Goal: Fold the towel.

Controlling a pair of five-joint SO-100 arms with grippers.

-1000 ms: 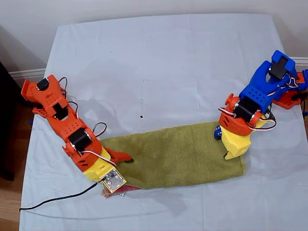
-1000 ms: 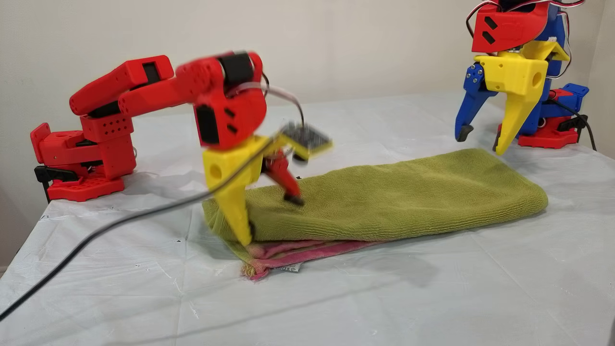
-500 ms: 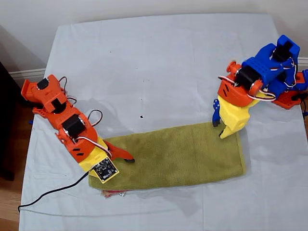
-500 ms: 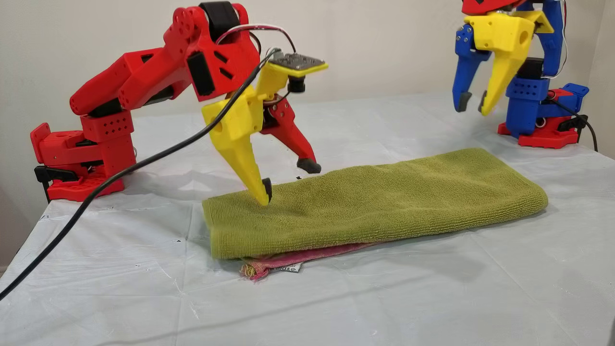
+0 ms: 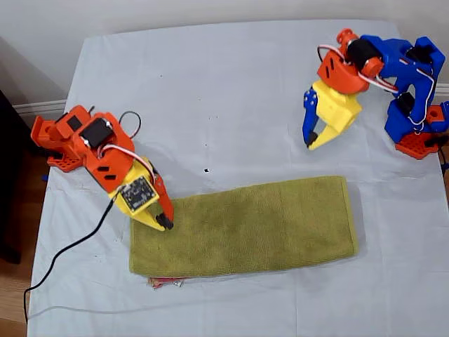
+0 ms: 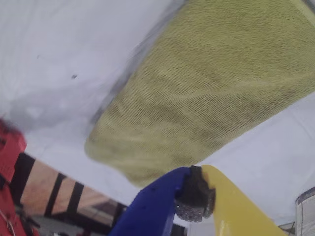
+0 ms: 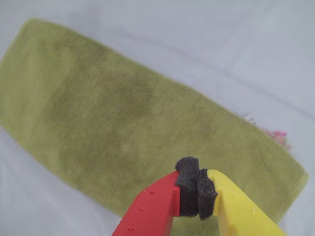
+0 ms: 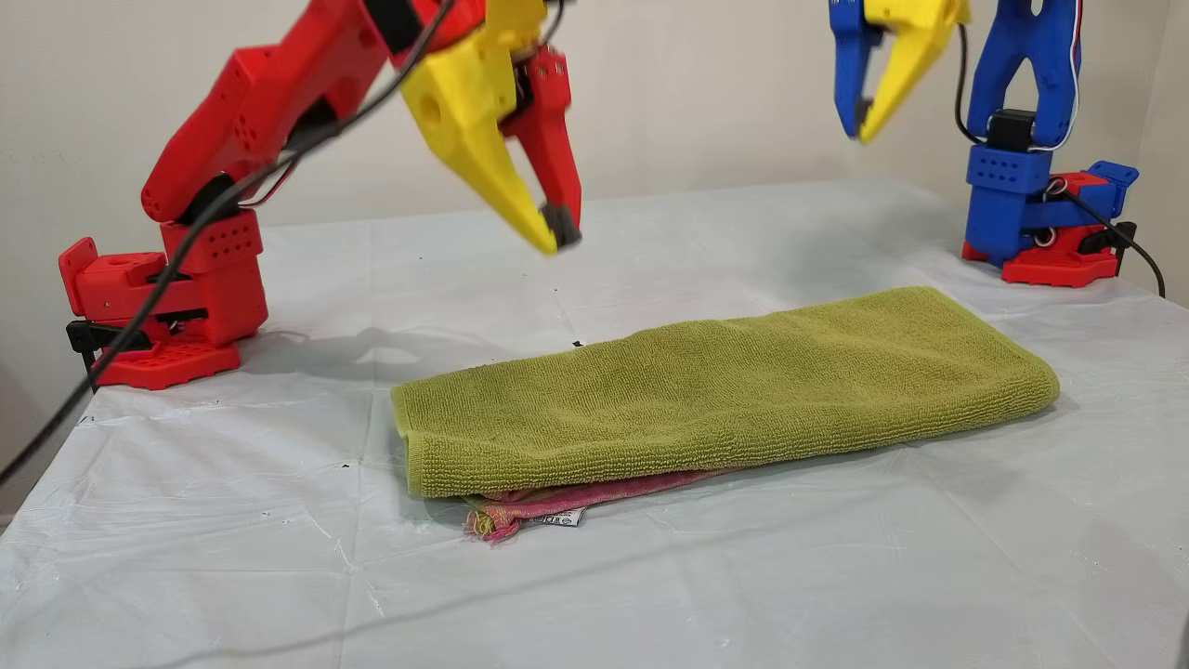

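— Where is the towel (image 5: 242, 226) now?

— It lies folded flat on the desk (image 5: 231, 98), a long olive-green strip across the lower middle of the exterior view. In the other view, a pink-red hem (image 8: 548, 502) and a small white tag (image 8: 557, 518) peek out from under its near edge, toward that view's left end.

— And my first gripper (image 5: 311, 140)?

— That is the blue-and-yellow one, in the upper right of the exterior view, raised clear of the towel. Its jaws are closed on nothing; the first wrist view shows the dark pads (image 6: 194, 196) pressed together, with the towel below them.

— My second gripper (image 5: 163, 222)?

— The red-and-yellow one, at the exterior view's left. In the other view it hangs well above the desk, over the towel's left end as the exterior view shows it. Its jaws are also pressed together, empty.

— Any containers around?

— I see only the white cloth covering the desk, and a black cable (image 5: 66, 249) trailing off toward the exterior view's lower left.
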